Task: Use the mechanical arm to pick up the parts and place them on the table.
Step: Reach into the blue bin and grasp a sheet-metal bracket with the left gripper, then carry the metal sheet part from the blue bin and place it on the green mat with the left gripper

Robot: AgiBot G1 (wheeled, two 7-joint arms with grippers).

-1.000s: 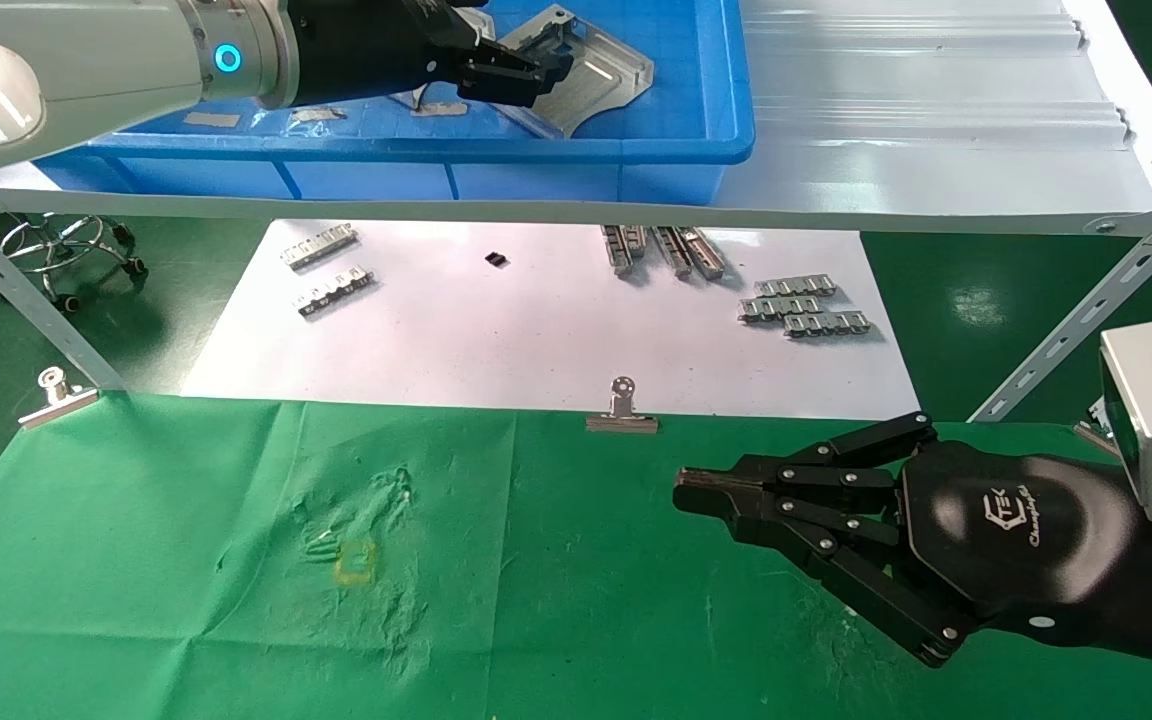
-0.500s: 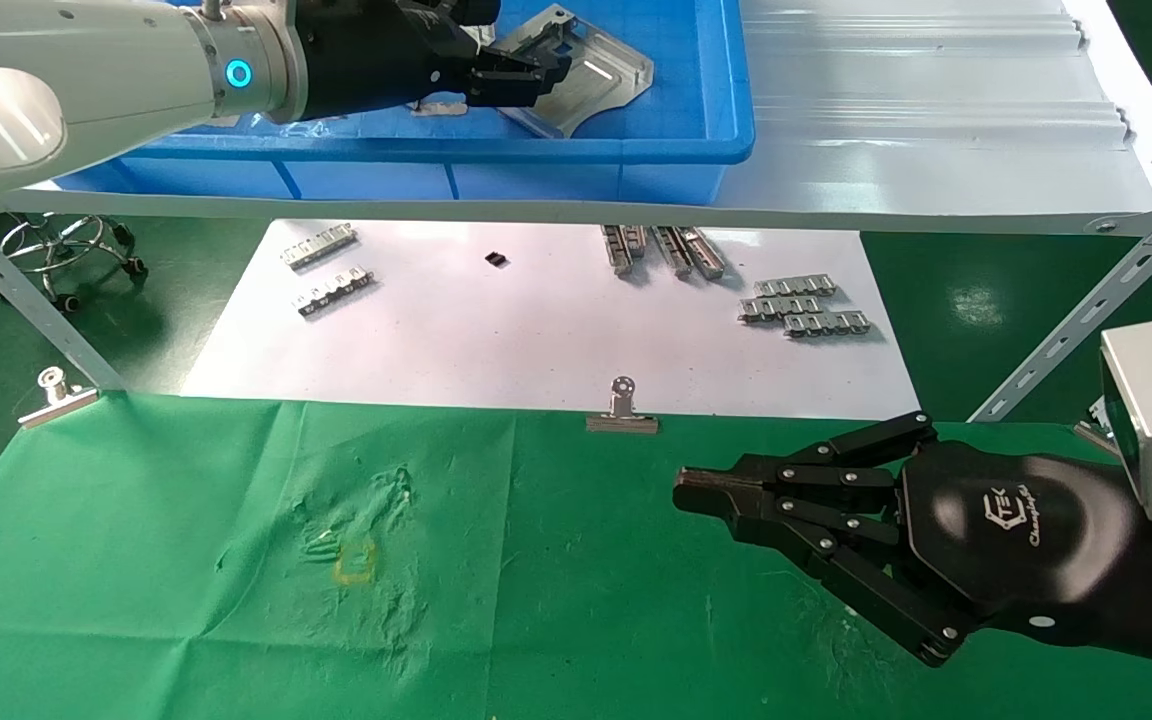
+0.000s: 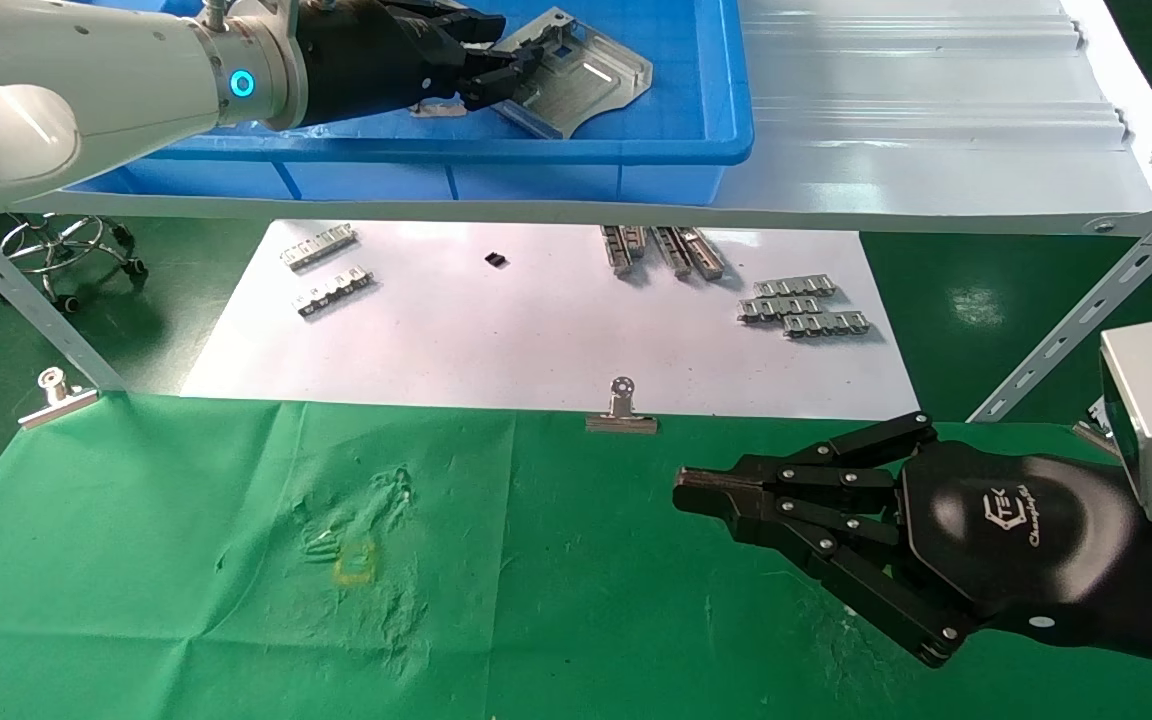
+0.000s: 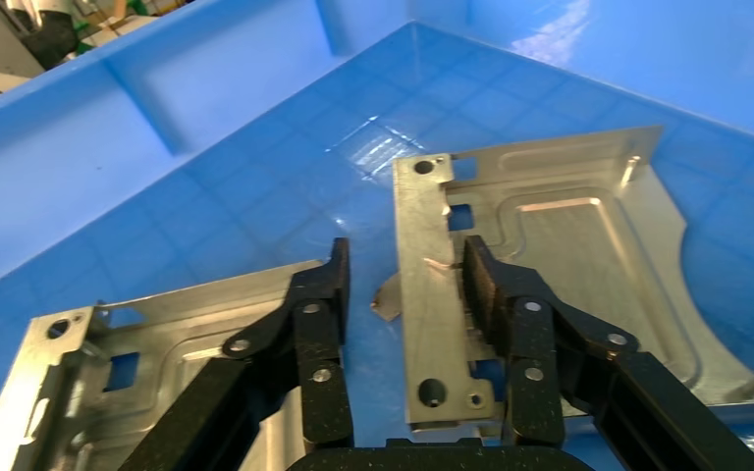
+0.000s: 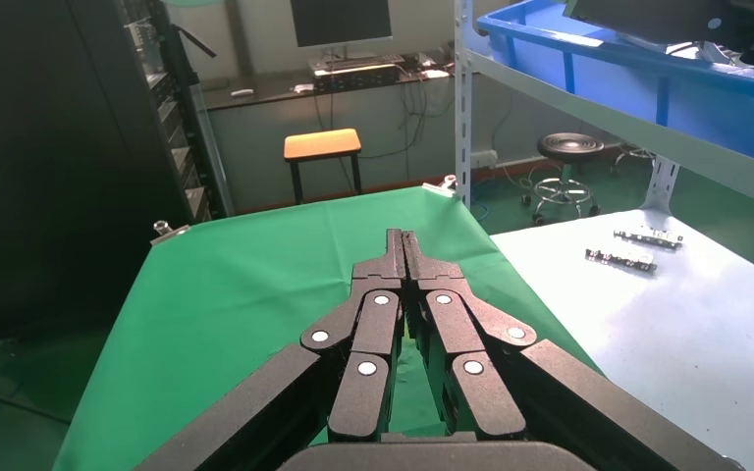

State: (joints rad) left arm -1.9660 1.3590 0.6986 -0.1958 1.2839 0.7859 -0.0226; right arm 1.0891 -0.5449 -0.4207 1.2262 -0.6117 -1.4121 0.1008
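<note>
— Two shiny silver stamped sheet-metal plates (image 4: 550,265) (image 4: 147,343) lie in the blue plastic bin (image 3: 696,110) on the white metal shelf (image 3: 936,120), we see.

— Yes. Our left black linkage-fingered claw (image 4: 403,294) is spread open inside the bin, its fingers (image 4: 491,285) straddling the upright folded edge of one plate and closing on it.

— And our right claw (image 3: 696,492)?

— Pressed together, empty, hovering over the green-clothed counter (image 3: 186,560), well apart from the plates.

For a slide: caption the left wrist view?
Open left gripper straddling the folded edge of a part inside the blue bin.
</note>
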